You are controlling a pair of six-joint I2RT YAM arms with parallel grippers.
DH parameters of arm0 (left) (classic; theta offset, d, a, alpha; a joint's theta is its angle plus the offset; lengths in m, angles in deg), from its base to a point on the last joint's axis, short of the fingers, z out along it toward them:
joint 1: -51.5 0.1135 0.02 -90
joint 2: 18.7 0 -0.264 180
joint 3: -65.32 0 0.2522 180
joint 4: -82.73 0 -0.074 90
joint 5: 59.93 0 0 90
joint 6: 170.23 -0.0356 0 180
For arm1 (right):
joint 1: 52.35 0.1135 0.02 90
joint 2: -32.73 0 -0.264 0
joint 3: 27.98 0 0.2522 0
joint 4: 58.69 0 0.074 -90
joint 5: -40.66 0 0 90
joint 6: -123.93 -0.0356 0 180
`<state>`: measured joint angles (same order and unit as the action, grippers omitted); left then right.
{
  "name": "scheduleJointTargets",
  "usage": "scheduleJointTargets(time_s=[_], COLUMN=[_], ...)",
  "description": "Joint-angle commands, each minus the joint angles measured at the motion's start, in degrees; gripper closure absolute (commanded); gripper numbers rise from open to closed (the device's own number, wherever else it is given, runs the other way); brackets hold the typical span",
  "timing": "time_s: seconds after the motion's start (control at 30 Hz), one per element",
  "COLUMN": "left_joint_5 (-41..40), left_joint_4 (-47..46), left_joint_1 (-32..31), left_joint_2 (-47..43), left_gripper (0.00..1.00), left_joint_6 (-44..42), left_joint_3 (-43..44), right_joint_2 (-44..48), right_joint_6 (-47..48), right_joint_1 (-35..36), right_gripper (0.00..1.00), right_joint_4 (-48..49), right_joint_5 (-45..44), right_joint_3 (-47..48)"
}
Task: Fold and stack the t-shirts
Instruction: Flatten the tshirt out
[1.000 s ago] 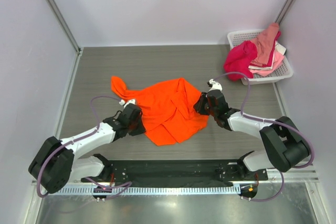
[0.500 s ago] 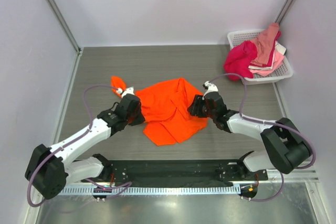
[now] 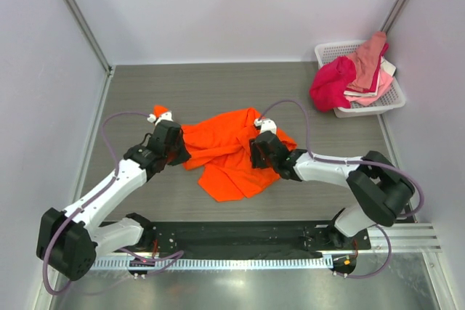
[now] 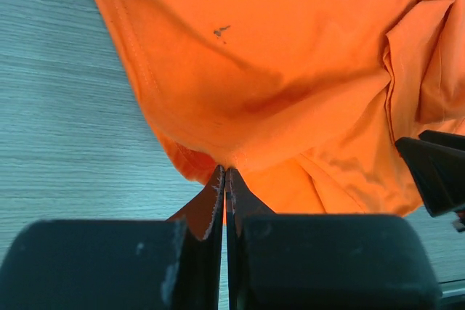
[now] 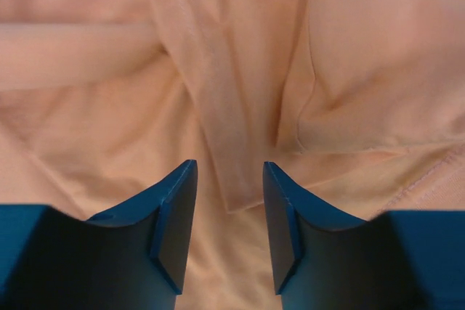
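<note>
The bright orange t-shirt (image 3: 231, 159) lies crumpled at the middle of the table. My left gripper (image 3: 170, 143) is at its left edge, and in the left wrist view it (image 4: 226, 172) is shut on a pinched fold of the orange cloth (image 4: 290, 70). My right gripper (image 3: 261, 152) sits on the shirt's right part. In the right wrist view it (image 5: 229, 176) is open, its fingers either side of a cloth fold (image 5: 240, 128). The magenta shirt (image 3: 333, 83), the salmon shirt (image 3: 369, 56) and the pale pink shirt (image 3: 367, 95) are heaped in the basket.
The white lattice basket (image 3: 391, 101) stands at the far right corner, against the right wall. Grey walls close the table on the left, back and right. A black rail (image 3: 232, 236) runs along the near edge between the arm bases.
My left gripper has moved away from the bases, dragging the shirt's left edge. My right gripper has moved left over the shirt. The shirt is about as wide as before.
</note>
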<state>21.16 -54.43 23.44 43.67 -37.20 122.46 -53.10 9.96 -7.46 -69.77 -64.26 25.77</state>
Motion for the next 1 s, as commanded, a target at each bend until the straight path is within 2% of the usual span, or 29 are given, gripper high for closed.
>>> scheduleJointTargets(time_s=[0.0,0.3,0.37,0.4,0.5,0.77,0.8,0.87,0.97], left_joint_5=[1.5,2.3,2.3,2.1,1.9,1.5,1.4,1.1,0.2], left_joint_4=[0.3,-0.9,-1.0,-1.1,-1.1,-0.4,-0.2,0.4,1.5], left_joint_1=[1.2,2.4,2.4,2.4,2.5,2.9,2.9,2.8,3.0], left_joint_2=[-0.1,1.2,1.4,1.5,1.7,2.0,1.9,1.7,1.3], left_gripper=[1.00,1.00,1.00,1.00,1.00,1.00,1.00,1.00,1.00], left_joint_6=[-0.7,0.0,0.0,0.0,0.0,0.0,-0.1,-0.2,-0.5], left_joint_3=[2.3,2.2,2.2,2.2,2.2,3.6,3.9,4.5,5.3], right_joint_2=[-2.9,-2.6,-2.6,-2.8,-2.2,2.4,2.8,3.2,3.3], right_joint_6=[1.5,1.4,1.4,1.5,1.1,1.1,1.2,1.2,0.9], right_joint_1=[1.4,3.3,3.5,3.5,3.5,3.5,3.5,3.5,3.5], right_gripper=[0.54,0.55,0.61,0.70,0.83,0.86,0.88,0.98,0.99], right_joint_4=[-5.0,-6.7,-6.7,-7.1,-7.5,-7.9,-8.0,-8.0,-8.6], right_joint_5=[-6.1,-7.6,-8.2,-8.5,-10.2,-12.9,-13.0,-13.4,-14.4], right_joint_3=[3.3,2.8,2.8,3.0,3.3,2.7,2.7,2.6,2.7])
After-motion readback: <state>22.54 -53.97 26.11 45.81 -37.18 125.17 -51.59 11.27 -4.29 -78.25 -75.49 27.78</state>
